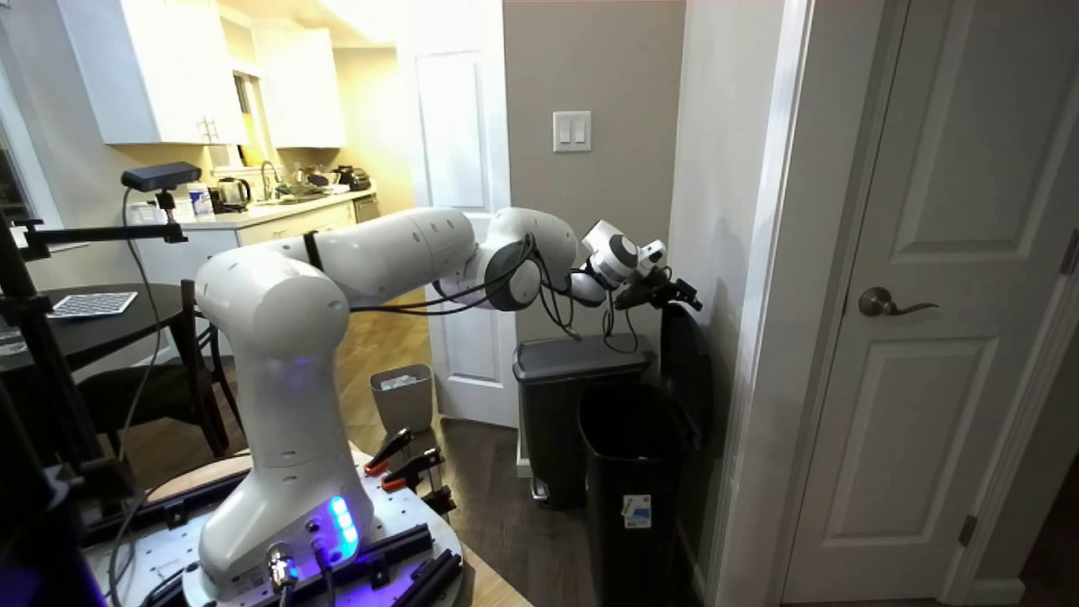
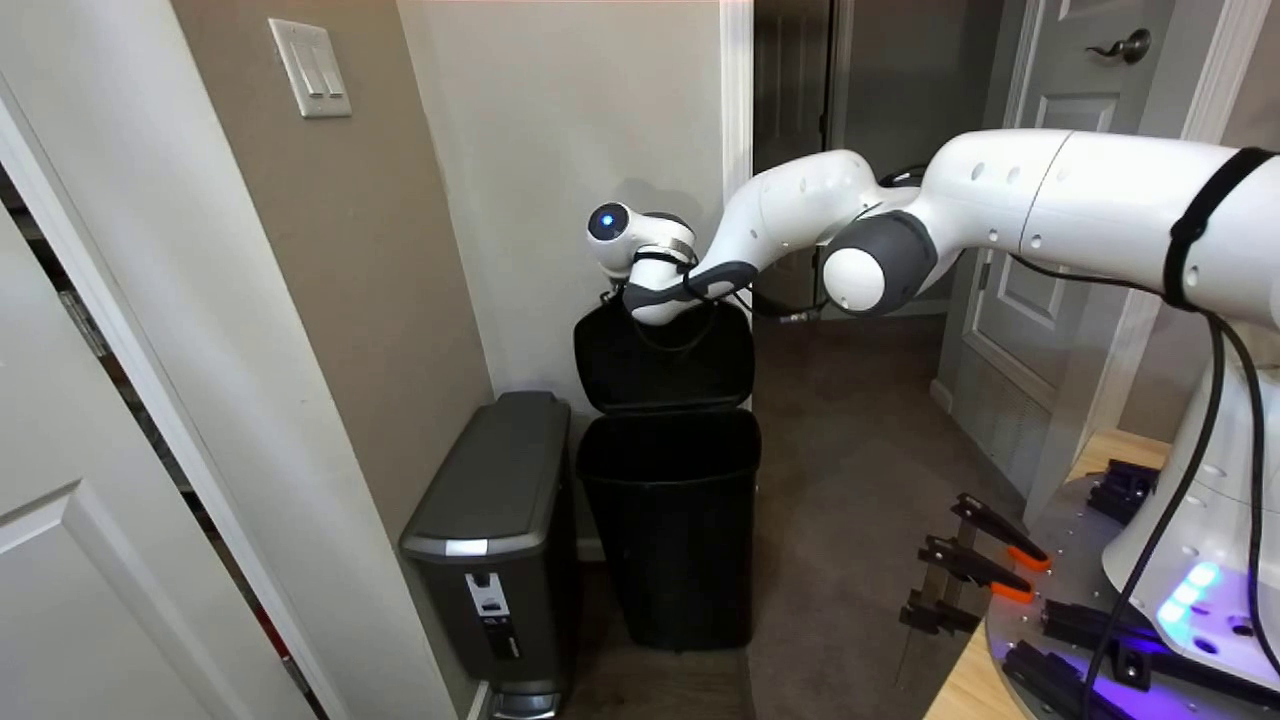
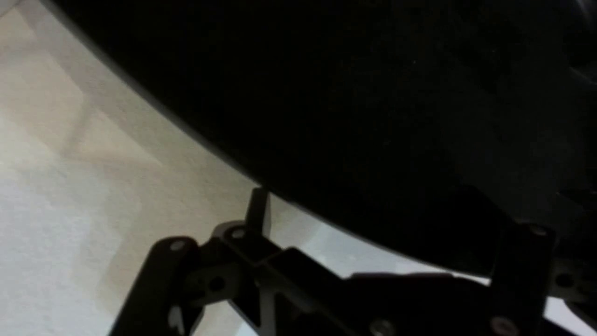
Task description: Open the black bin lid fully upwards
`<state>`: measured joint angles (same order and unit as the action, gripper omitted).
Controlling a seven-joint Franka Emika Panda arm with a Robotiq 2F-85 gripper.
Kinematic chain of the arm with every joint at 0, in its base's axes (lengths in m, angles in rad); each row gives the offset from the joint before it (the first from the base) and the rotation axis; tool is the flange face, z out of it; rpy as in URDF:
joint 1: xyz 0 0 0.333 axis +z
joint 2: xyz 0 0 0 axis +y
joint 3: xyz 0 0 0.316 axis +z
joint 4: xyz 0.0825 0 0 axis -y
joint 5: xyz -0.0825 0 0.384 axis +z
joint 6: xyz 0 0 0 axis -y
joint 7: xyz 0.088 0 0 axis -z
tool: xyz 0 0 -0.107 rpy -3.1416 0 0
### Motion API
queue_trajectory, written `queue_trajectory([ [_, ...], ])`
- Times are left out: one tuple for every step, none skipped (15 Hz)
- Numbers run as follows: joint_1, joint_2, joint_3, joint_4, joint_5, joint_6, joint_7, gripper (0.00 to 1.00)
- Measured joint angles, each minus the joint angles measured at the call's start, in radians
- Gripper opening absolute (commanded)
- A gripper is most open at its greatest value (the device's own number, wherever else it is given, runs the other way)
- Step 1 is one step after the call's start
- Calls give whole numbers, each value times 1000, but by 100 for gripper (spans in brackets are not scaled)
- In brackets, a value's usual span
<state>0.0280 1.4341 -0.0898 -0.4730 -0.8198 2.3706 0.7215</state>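
The black bin (image 1: 632,556) stands near the wall with its mouth open and a small pale label on its front. It also shows in an exterior view (image 2: 675,560). Its glossy black lid (image 1: 687,362) is raised and stands about upright at the back, near the wall; it shows broadside in an exterior view (image 2: 660,375). My gripper (image 1: 687,295) is at the lid's top edge. In the wrist view the gripper (image 3: 366,192) has its fingers wide apart, with the lid's dark edge (image 3: 322,140) crossing between them. I cannot tell whether a finger touches the lid.
A greyer bin (image 2: 490,475) with a lighter top stands right beside the black bin. The wall (image 2: 570,120) is close behind the lid. A door frame (image 1: 750,337) is near the black bin. A small waste basket (image 1: 403,400) stands on the floor further back.
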Motion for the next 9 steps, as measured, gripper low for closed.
queue_trajectory([
  [-5,0,10,1,0,1,-4,100],
  [-11,0,23,2,0,3,-6,100],
  [-17,0,35,3,0,6,-8,100],
  [-26,0,50,5,0,11,-9,100],
  [-36,0,66,7,1,19,-11,100],
  [-47,-1,83,9,4,28,-12,100],
  [-60,-1,99,12,7,37,-12,100],
  [-73,-1,116,16,10,47,-12,100],
  [-86,-1,132,21,12,59,-12,100],
])
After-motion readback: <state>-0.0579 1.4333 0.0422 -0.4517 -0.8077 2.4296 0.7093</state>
